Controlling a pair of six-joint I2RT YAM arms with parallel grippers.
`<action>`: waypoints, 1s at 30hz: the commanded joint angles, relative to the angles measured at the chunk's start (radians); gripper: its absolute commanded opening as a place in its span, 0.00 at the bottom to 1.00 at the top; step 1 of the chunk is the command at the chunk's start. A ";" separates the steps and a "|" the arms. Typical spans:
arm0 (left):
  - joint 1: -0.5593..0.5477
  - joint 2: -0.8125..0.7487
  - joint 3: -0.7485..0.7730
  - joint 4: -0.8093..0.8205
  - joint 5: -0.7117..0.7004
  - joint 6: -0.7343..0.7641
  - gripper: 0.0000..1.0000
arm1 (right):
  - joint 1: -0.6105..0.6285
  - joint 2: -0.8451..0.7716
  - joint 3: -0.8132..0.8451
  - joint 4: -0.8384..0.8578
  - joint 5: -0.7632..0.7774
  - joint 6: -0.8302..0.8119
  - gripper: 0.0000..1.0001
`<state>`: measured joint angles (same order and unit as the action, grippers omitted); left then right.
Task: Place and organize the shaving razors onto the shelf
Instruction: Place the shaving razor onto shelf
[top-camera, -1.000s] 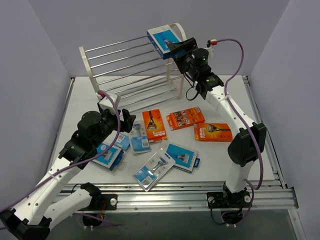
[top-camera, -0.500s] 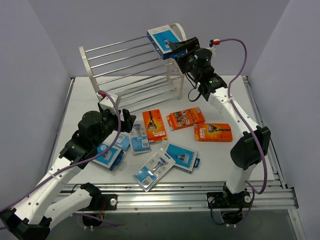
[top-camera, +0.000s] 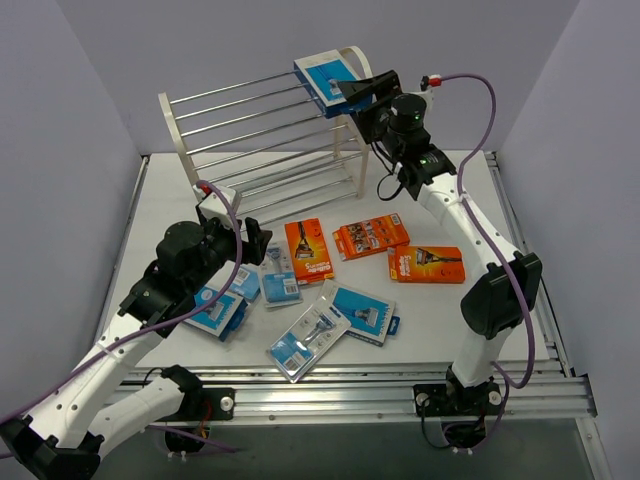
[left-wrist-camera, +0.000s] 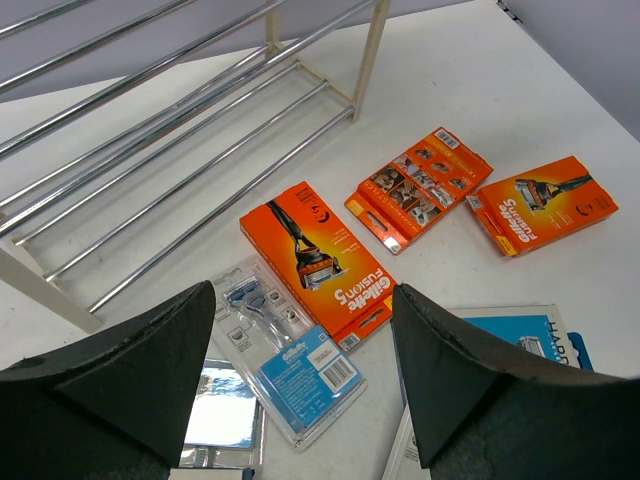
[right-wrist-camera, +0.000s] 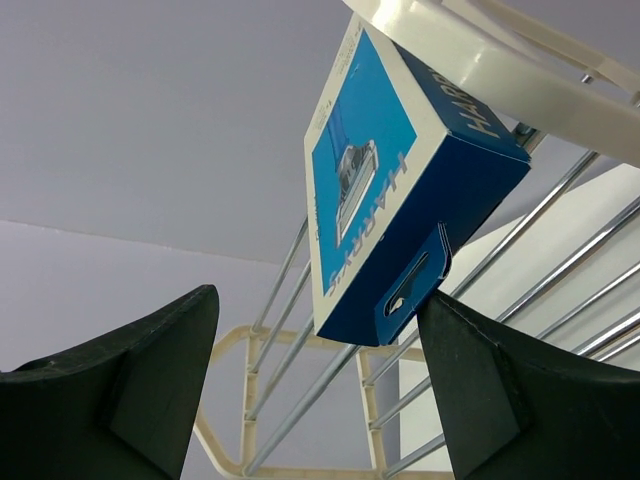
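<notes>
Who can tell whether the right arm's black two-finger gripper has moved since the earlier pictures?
Yes: the right gripper has moved only slightly, and is still at the flat blue razor box resting on the white-framed chrome-rod shelf, top tier.

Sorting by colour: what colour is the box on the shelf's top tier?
The box is blue, navy on its end; clearest in the right wrist view.

The box (right-wrist-camera: 365, 170) I see up close is dark blue with a lighter blue face and white lettering; the shelf (top-camera: 175, 130) has a cream-white frame and chrome rods. On the white table (top-camera: 430, 312) I make out orange packs (left-wrist-camera: 318, 258) printed with black razors and white lettering, and clear blister packs (top-camera: 307, 342) with blue cards.
</notes>
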<state>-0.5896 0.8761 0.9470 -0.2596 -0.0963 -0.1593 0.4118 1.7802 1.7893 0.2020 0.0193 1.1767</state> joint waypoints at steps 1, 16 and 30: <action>-0.004 0.001 0.047 0.005 0.012 0.010 0.80 | -0.010 0.015 0.074 0.056 -0.010 0.001 0.76; -0.004 0.012 0.049 0.003 0.024 0.009 0.80 | -0.025 0.119 0.197 0.034 -0.058 0.018 0.75; -0.004 0.011 0.049 0.003 0.026 0.009 0.80 | -0.042 0.137 0.222 0.036 -0.079 0.031 0.74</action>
<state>-0.5896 0.8883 0.9508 -0.2600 -0.0792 -0.1593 0.3786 1.9141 1.9591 0.1890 -0.0360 1.2022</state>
